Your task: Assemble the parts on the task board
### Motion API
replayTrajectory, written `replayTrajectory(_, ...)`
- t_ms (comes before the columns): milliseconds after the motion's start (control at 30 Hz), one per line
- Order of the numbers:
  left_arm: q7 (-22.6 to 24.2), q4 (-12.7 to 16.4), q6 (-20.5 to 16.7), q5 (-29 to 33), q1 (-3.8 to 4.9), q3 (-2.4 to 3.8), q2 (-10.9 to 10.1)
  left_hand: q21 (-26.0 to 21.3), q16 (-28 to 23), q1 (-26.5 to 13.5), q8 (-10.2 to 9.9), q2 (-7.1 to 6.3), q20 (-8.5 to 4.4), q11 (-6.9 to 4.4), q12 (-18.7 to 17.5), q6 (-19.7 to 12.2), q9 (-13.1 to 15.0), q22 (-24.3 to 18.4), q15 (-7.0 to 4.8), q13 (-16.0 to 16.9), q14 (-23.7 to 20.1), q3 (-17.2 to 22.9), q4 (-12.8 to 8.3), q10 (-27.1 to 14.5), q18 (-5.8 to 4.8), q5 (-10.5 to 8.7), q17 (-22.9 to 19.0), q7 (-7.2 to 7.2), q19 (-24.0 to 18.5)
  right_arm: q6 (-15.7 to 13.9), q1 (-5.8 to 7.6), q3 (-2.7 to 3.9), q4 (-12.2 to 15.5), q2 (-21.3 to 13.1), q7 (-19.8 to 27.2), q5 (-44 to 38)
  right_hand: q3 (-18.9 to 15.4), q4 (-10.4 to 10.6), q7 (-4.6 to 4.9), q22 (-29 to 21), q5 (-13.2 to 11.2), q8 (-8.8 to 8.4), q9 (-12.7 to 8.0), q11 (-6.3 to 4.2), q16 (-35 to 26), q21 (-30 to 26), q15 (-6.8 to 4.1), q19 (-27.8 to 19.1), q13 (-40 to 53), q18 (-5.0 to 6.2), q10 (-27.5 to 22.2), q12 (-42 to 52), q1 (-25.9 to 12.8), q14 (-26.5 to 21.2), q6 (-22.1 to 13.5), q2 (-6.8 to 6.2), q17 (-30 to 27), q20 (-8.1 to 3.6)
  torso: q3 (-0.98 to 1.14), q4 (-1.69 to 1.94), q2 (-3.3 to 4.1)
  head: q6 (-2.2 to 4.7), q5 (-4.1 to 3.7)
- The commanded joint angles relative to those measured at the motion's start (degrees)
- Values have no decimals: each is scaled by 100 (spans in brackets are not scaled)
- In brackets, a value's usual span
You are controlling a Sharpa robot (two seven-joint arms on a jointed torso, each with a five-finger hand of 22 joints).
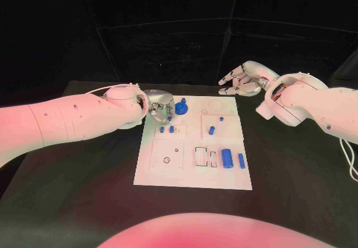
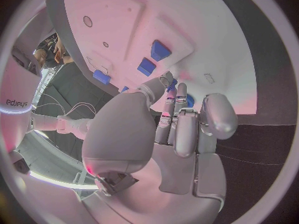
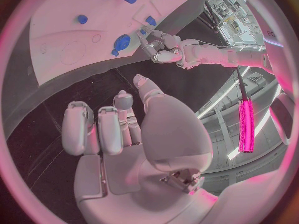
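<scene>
Left hand (image 1: 158,109) sits low over the far-left corner of the task board (image 1: 160,173), its fingertips (image 2: 167,79) at a small blue peg beside the round blue part (image 1: 181,108) that stands there. Whether the fingers actually touch or pinch that peg I cannot tell: in the left wrist view they lie close together, pointing at the board, and they hide the contact point. Right hand (image 1: 240,82) hangs off the board beyond its far-right corner, fingers loosely curled and apart, holding nothing.

Other parts on the board: two small blue pegs (image 1: 166,129) just beside the left hand, two more (image 1: 216,125) on the raised square at centre, and a blue cylinder (image 1: 226,158) with a slimmer blue pin (image 1: 241,160) near the right edge, next to a rectangular slot (image 1: 201,156).

Risks, as judged:
- The left fingers are crowded between the round part and the two small pegs. A sideways sweep or a wide opening there could knock the pegs over or roll them out of place.
- If the hold on the small peg is off-centre, it may tilt on lifting and jam in its seat, or slip and drop onto the board.
- Downward pressure near the corner could shift the whole board on the table, which would spoil alignment for every later insertion.
- The right hand is well apart; collision between the arms seems unlikely for now.
</scene>
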Motion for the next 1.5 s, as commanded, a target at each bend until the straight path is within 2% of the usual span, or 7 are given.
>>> replayTrajectory(33, -57, 0, 132, 18, 6, 2, 6, -48, -31, -65, -67, -45, 37, 14, -60, -87, -7, -44, 66, 0, 193, -61, -9, -89, -54, -16, -33, 7, -43, 14, 11, 4, 3, 2, 41, 14, 33, 8, -20, -3, 27, 35, -6, -1, -19, -39, -26, -37, 1, 90, -9, -26, -33, 208, 36, 14, 8, 2, -1, 0, 0, -3, -1)
replayTrajectory(567, -91, 78, 10, 18, 7, 3, -122, -104, -48, -55, -166, -64, 72, 51, -129, -173, 4, -93, 97, 15, 180, -129, -25, -217, -38, -14, -78, 35, -68, -3, 11, 4, -25, -8, 29, 13, 46, 1, -20, -39, 26, 32, -7, -4, -43, -58, -29, -57, -105, 97, -40, -117, -28, 203, 32, 5, -30, -2, -6, 5, -4, 1, 2)
replayTrajectory(733, -50, 137, -237, 103, 18, 9, -275, -257, -61, -10, -288, -48, 102, 93, -205, -335, -3, -260, 129, 11, 173, -164, -47, -408, -1, -13, -111, 38, -126, -3, 11, 3, -88, -18, -24, -123, 243, -76, 4, -391, -33, 20, -7, 20, -278, -238, -16, -285, -1515, 168, -955, -1671, 102, 117, 21, -27, -386, 0, -7, 12, -9, 26, -3)
replayTrajectory(1100, 163, 262, -786, 650, 74, 28, -603, -728, -99, 108, -434, -16, 163, 180, -343, -493, -3, -763, 195, 8, 154, -205, -92, -799, 103, -14, -201, 87, -291, 44, 0, 1, -166, -67, -356, -1071, 921, -183, 68, -690, -195, 17, -11, 181, -584, -434, 114, -420, -3483, 221, -1237, -3747, 164, 71, 213, -257, -784, 109, -4, 6, -12, 94, -17)
replayTrajectory(1233, 275, 281, -941, 997, 79, 29, -671, -784, -112, 118, -442, 21, 170, 179, -322, -491, 4, -818, 198, 19, 146, -207, -78, -786, 115, -13, -224, 117, -308, 111, -23, 0, -173, -80, -514, -1490, 1183, -303, 37, -681, -459, 23, -2, 170, -593, -434, 85, -397, -3779, 223, -1059, -3893, 301, 80, 290, -249, -789, 99, -6, 3, -15, 121, -41)
replayTrajectory(1400, 853, 327, -1244, 2781, 98, 28, -824, -1164, -320, 66, -267, 197, 166, 145, -52, -131, 71, -1209, 179, 92, 8, -134, 20, -291, 199, -10, -630, 196, -467, 256, -121, -2, -83, -119, -694, -2335, 1475, -442, -33, -618, -579, 83, 14, 118, -581, -405, 45, -345, -4033, 209, -844, -4005, 398, 97, 494, -288, -766, 66, -5, -16, -6, 182, -82)
replayTrajectory(1500, 1436, 406, -1211, 4445, 104, 25, -936, -1890, -775, 34, -233, 260, 161, 139, -28, -54, 63, -1943, 174, 66, -323, -71, 58, -225, 339, -9, -1445, 200, -833, 316, -207, -3, 4, -136, -785, -2808, 1607, -490, -61, -603, -631, 89, 9, 88, -587, -398, 29, -332, -4181, 205, -733, -4083, 379, 98, 574, -340, -773, 48, 9, -23, 0, 212, -135)
